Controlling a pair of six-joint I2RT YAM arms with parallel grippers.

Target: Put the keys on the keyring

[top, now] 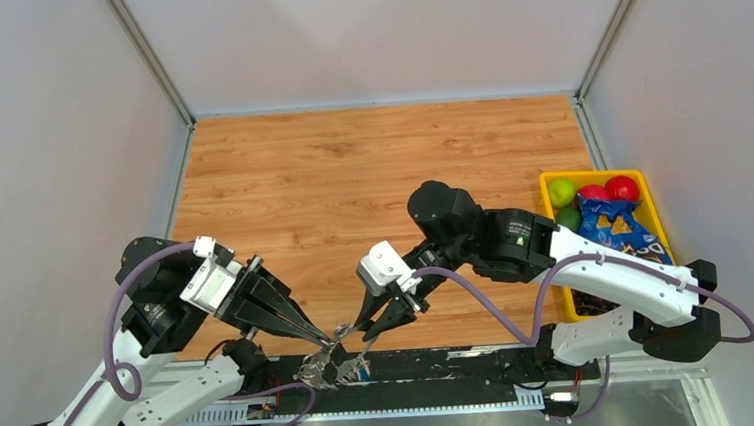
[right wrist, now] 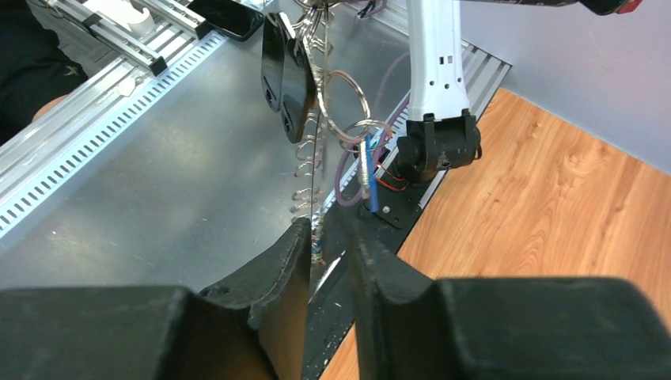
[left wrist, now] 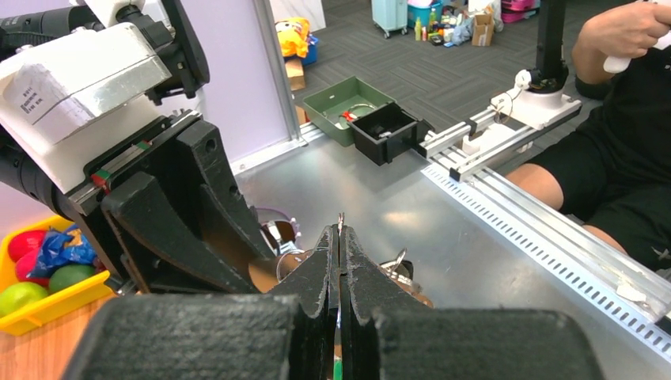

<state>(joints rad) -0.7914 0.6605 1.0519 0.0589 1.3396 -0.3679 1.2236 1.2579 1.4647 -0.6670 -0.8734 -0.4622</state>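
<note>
My left gripper point(top: 329, 353) is shut on the keyring point(top: 340, 364), and a thin metal sliver point(left wrist: 340, 219) sticks out past its closed tips. In the right wrist view the left fingers point(right wrist: 283, 75) hold the bundle up. Round rings point(right wrist: 346, 103) and a blue tag point(right wrist: 369, 179) dangle from it, and a thin metal strip point(right wrist: 314, 158) runs down, seen edge-on. My right gripper point(right wrist: 326, 229) is just below it, jaws a little apart. The strip's lower end lies between them, against the left finger. I cannot pick out single keys. The right gripper point(top: 373, 326) shows in the top view too.
Both grippers meet over the black strip at the wooden table's point(top: 380, 173) near edge. A yellow bin point(top: 606, 219) with fruit and a snack bag stands at the right. A slotted rail point(left wrist: 554, 237), a black box point(left wrist: 386, 131) and a person's legs point(left wrist: 625, 182) lie beyond.
</note>
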